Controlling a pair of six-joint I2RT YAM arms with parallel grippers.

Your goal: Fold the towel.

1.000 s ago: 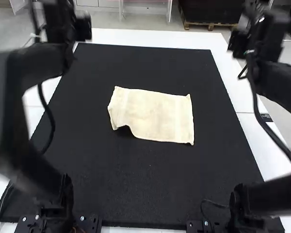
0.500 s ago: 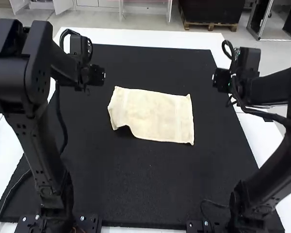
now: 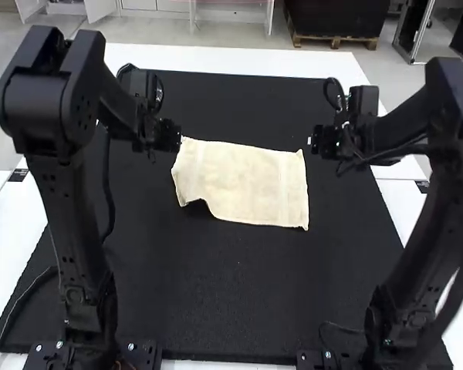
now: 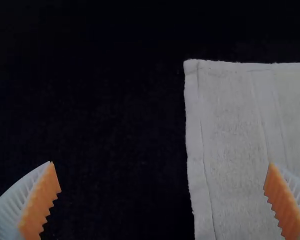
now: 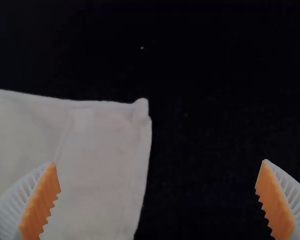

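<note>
A cream towel [image 3: 243, 183] lies spread flat on the black mat in the high view, its near left corner uneven and tucked in. My left gripper [image 3: 168, 137] hangs by its far left corner, and my right gripper [image 3: 318, 142] is just beyond its far right corner. In the left wrist view the left gripper [image 4: 162, 185] is wide apart above mat and the towel's edge [image 4: 230, 130]. The right wrist view has the right gripper [image 5: 157, 182] likewise open, one finger over the towel [image 5: 100, 160], the other over mat. Neither holds cloth.
The black mat [image 3: 231, 293] covers most of the white table [image 3: 255, 61]. Cables run along both arms, and one loose cable lies at the mat's near left. The arm bases stand at the near edge.
Both arms have come inward from the sides, the left gripper moving right and the right gripper moving left, to the towel's far corners. The towel has stayed as it was.
</note>
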